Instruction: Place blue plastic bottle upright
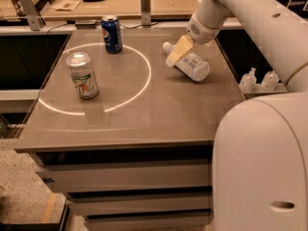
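The blue plastic bottle (pixel 193 66) lies on its side at the back right of the grey table (pixel 144 119). It is clear, with a pale printed label, and its white cap (pixel 167 46) points to the back left. My gripper (pixel 177 52), with cream-coloured pads, comes down from the upper right and sits over the bottle's neck end, just behind the cap. It hides part of the neck. I cannot tell if it touches the bottle.
A dark blue soda can (pixel 111 33) stands at the back left. A silver-green can (pixel 83 75) stands on the left, inside a white ring of light. Two small pump bottles (pixel 259 81) stand off the table's right edge. My white base fills the lower right.
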`<state>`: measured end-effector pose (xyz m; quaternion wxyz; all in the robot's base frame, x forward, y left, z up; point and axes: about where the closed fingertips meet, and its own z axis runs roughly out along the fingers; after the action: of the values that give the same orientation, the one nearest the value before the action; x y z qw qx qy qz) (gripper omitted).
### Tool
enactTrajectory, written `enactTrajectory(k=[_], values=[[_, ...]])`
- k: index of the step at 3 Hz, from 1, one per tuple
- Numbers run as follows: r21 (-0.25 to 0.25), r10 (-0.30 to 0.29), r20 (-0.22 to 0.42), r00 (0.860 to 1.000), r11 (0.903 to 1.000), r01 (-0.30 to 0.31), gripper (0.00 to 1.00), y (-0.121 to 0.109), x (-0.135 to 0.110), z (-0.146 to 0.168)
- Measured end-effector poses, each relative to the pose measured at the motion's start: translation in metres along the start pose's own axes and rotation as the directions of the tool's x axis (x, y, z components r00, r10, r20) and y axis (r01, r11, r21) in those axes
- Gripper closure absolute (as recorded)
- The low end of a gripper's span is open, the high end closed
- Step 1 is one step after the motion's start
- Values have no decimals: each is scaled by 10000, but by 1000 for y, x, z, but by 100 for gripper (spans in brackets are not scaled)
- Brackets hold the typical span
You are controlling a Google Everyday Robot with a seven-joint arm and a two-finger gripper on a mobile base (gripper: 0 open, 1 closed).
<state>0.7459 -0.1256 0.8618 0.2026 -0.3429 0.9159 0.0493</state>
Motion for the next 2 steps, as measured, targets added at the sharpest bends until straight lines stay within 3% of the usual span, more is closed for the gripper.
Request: enactTrajectory(k=[2], values=[[6,-639,-424,9971,9979,640,0,10,-7,14]])
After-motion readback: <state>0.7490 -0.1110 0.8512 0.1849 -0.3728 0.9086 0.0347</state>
